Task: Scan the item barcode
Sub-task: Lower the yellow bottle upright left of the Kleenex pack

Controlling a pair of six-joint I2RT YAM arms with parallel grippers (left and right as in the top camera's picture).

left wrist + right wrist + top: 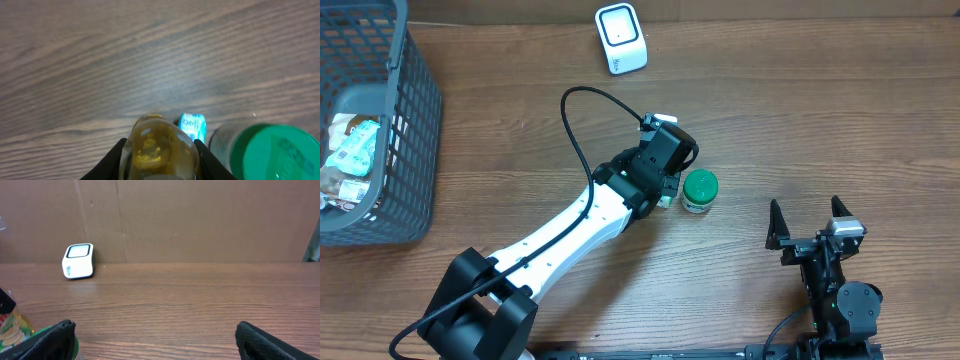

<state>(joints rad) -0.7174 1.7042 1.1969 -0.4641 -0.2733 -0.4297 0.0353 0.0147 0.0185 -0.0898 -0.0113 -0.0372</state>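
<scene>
Yellowish translucent rounded container (pixel 157 137) sits clamped between the two dark fingers of the left tool (pixel 160 152), which press against its sides; it is held just above the brown wood-grain bench (pixel 820 120), near the middle. What it holds shows only as a blurred golden mass through the wall. Just behind it is a small blue-and-white label (pixel 192 126); its print is too blurred to read. Right beside the left tool, on the side toward the other arm, a small clear jar with a round green lid (pixel 700 190) stands upright on the bench, and its contents cannot be made out. A dark grey plastic mesh basket (pixel 415 130) stands at the far left edge of the bench, holding several crumpled pale packets (pixel 350 150) with green and white printing, none of it legible. A white, rounded box-shaped barcode scanner with a dark-framed window (pixel 621 38) stands near the far edge of the bench, well apart from the held container; a small mark on its front is too small to read. The right tool (pixel 807 215) is at the near right of the bench with its black fingers spread wide apart and nothing between them.
</scene>
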